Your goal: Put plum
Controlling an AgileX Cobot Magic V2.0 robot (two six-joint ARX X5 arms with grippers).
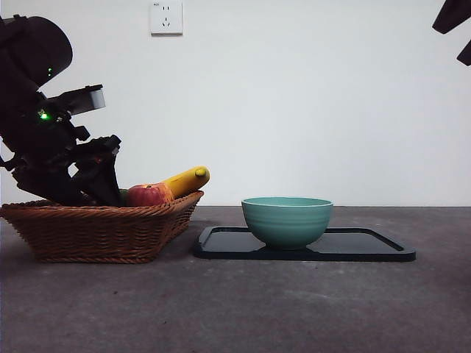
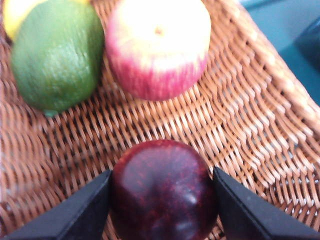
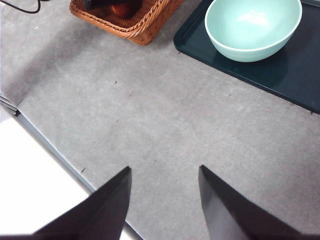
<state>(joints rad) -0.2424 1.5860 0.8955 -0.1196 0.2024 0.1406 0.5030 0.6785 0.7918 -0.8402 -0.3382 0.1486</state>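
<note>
Wicker basket (image 2: pixel 260 125): left pincer (image 2: pixel 162 200) around plum (image 2: pixel 162 192)

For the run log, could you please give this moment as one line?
left gripper: jaws around plum in basket | right gripper: open, waiting | bowl: on tray

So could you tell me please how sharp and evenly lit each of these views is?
Left wrist view: soft all over, a glare spot on the plum. Front view: sharp, but the left gripper is a dark silhouette against the bright wall. Right wrist view: crisp, overexposed white beyond the table edge.
</note>
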